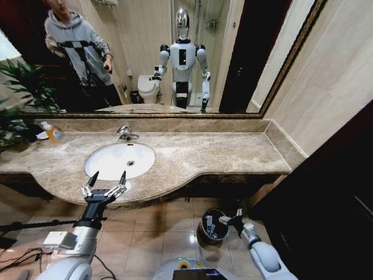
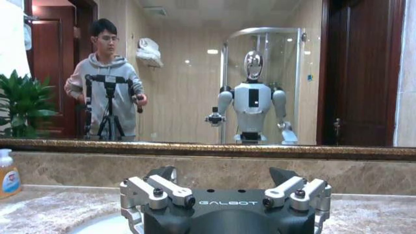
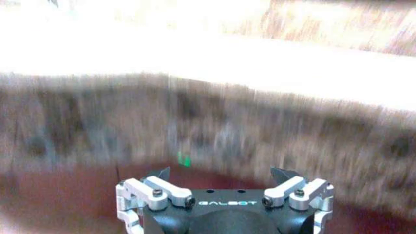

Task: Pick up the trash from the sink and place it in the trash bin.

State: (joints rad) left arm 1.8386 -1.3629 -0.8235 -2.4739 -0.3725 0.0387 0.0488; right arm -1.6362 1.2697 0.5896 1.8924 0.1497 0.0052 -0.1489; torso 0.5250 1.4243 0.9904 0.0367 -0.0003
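Both grippers sat low in the head view. Right gripper (image 1: 231,219) hung just above the trash bin (image 1: 211,228) on the tiled floor below the counter, fingers spread and holding nothing. Left gripper (image 1: 105,181) hovered over the counter's front edge, just in front of the sink (image 1: 120,160), its fingers (image 1: 92,178) spread wide and empty. Inside the white basin only the drain (image 1: 130,163) was visible; no trash could be made out there. A chrome faucet (image 1: 125,134) stood behind the basin, and a yellow soap bottle (image 1: 52,133) stood at the counter's far left.
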